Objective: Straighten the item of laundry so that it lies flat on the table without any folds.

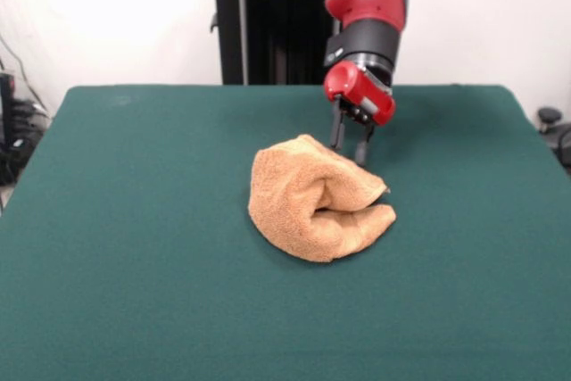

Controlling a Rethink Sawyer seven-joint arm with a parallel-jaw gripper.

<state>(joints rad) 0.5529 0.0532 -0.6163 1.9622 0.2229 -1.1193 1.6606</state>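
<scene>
Green felt of the table (134,310) is stretching out bare around the towel. Just below and ahead of my fingertips, the towel (308,207) is lying bunched near the table's middle, rolled over itself in thick folds, one corner jutting out on the side under my wrist. I am hovering at its far upper edge, fingers (337,136) parted, gripping nothing, tips just meeting the cloth.
</scene>
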